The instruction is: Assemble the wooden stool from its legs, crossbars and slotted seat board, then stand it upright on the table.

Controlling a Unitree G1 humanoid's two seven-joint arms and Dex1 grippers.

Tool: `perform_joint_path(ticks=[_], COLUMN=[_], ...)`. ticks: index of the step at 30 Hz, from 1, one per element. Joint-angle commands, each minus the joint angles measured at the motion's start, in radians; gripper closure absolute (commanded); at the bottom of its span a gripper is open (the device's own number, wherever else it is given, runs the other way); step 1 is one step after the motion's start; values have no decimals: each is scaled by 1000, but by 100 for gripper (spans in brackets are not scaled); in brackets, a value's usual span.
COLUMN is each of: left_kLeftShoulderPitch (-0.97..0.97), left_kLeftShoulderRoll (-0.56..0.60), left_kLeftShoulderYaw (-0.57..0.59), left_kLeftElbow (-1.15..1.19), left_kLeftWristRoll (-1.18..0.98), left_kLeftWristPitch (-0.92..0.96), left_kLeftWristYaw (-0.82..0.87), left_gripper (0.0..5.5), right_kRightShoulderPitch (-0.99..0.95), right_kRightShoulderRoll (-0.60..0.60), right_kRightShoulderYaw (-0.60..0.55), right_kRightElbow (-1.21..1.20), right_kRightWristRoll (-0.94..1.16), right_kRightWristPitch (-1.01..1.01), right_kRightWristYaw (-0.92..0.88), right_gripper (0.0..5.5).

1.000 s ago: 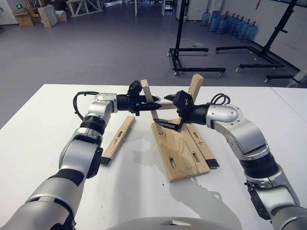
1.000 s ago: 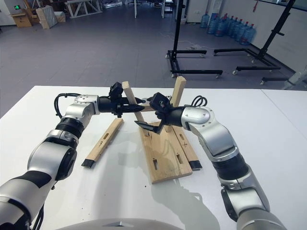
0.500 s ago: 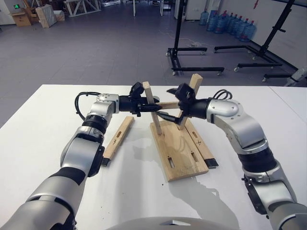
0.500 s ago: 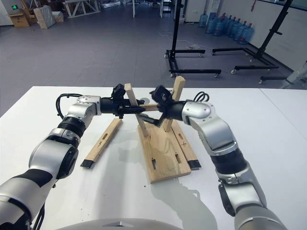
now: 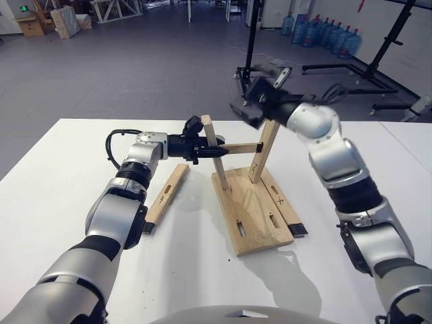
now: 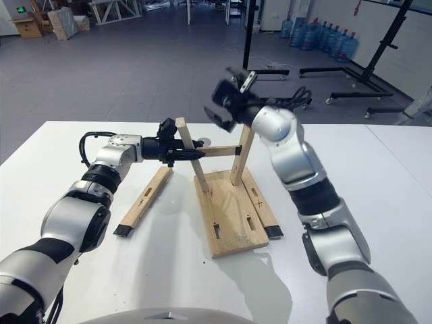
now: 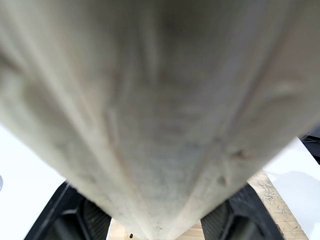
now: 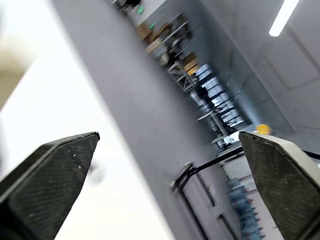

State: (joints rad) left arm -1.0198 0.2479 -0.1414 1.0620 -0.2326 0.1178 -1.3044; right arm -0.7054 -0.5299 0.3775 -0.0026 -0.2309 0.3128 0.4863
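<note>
Leg (image 7: 160, 110) hides most of the left fingers (image 7: 70, 222) clamping it.

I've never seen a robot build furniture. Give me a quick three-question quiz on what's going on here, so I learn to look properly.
1. True or false: the left gripper is clamped on an upright leg.
2. How many legs stand in the seat board? A one, B two, C four.
3. Fill in: the right gripper is open and holds ____.
Key: 1 true; 2 B; 3 nothing.
</note>
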Motion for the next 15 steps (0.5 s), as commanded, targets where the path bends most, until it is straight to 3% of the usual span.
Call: perform_joint_path(ticks=[1, 4, 10, 15], left_kLeftShoulderPitch=[63, 75, 94, 112], left_kLeftShoulderRoll=[-6, -15, -26, -33], left_kLeftShoulderYaw=[-38, -39, -51, -55], left_kLeftElbow=[23, 15, 2, -3], left_kLeftWristRoll=[79, 78, 84, 85], left_kLeftWristPitch=[19, 18, 22, 26], left_kLeftWristYaw=[19, 24, 19, 20], left_gripper=[348, 348, 348, 348], right_kRightShoulderPitch=[158, 249, 306, 190], right_kRightShoulderRoll=[-3, 9, 26, 81], right_kRightShoulderYaw=[119, 178, 181, -7], right_kRightElbow=[129, 199, 146, 20], right_kRightWristRoll=[-132, -191, -195, -50], right_kRightWristPitch=[-94, -149, -164, -77], right_kRightWristYaw=[-44, -66, -43, -34], right_gripper=[37, 37, 37, 37])
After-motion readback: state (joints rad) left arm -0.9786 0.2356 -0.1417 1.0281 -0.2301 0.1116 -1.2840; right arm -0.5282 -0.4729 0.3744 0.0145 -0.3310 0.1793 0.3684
